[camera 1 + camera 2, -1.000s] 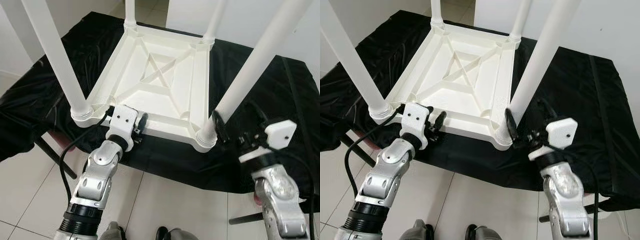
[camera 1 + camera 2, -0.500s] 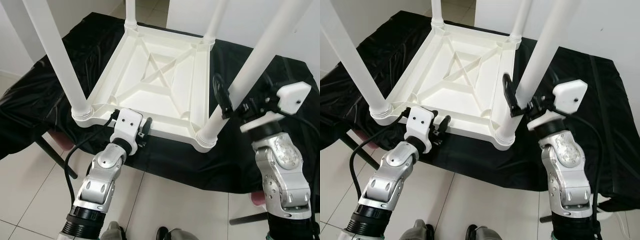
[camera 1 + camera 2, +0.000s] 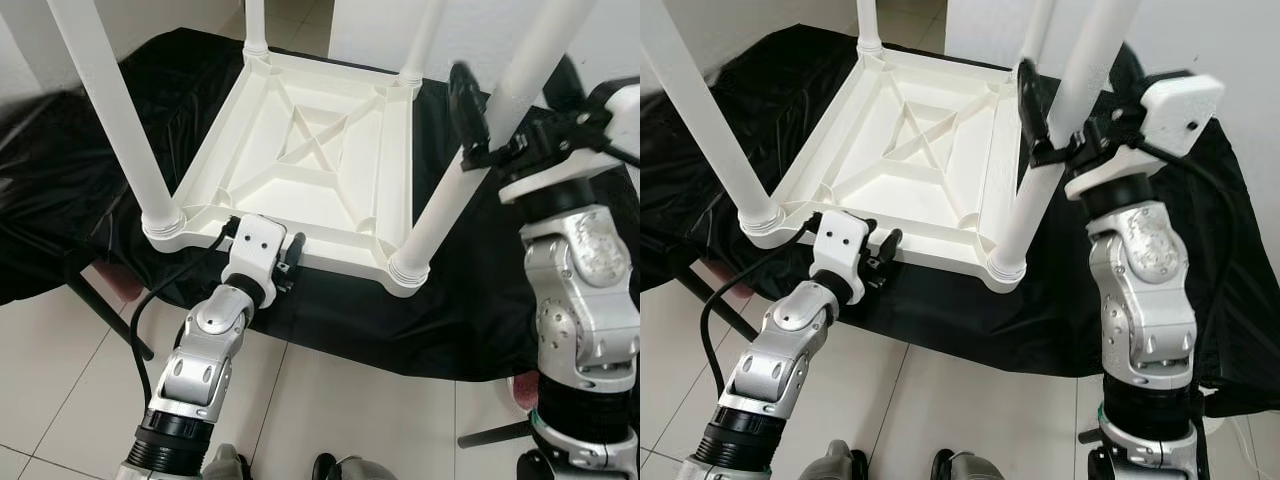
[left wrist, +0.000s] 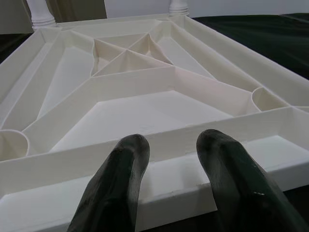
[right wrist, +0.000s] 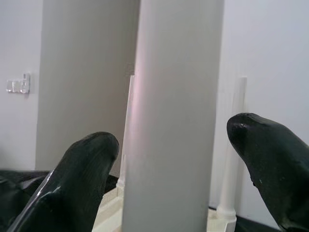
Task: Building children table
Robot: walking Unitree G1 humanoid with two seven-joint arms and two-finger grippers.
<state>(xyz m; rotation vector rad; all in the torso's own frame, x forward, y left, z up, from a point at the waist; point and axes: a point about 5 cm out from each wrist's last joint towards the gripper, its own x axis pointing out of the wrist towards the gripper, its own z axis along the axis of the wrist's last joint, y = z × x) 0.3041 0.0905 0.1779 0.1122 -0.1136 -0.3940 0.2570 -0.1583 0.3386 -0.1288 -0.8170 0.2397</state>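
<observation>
White plastic children's table [image 3: 320, 160] lies upside down on a surface draped in black cloth [image 3: 90, 190], four white legs pointing up. Tiled floor [image 3: 60, 380] below.

Left: near-left leg [image 3: 115, 120] stands in its corner socket. Left gripper [image 3: 290, 262] sits at the tabletop's near edge, just right of that corner. In the left wrist view its two black fingers [image 4: 113, 186] are parted, tips over the near rim; cannot tell whether they touch it. Nothing grasped.

Centre: ribbed underside with an X-shaped brace [image 3: 318, 142] faces up.

Right: near-right leg [image 3: 1065, 120] stands in its socket [image 3: 1004, 270]. Right gripper [image 3: 1075, 95] is raised to the leg's upper part, fingers [image 5: 77, 179] spread on either side of the shaft, a gap visible on both sides — released, not clamped.
</observation>
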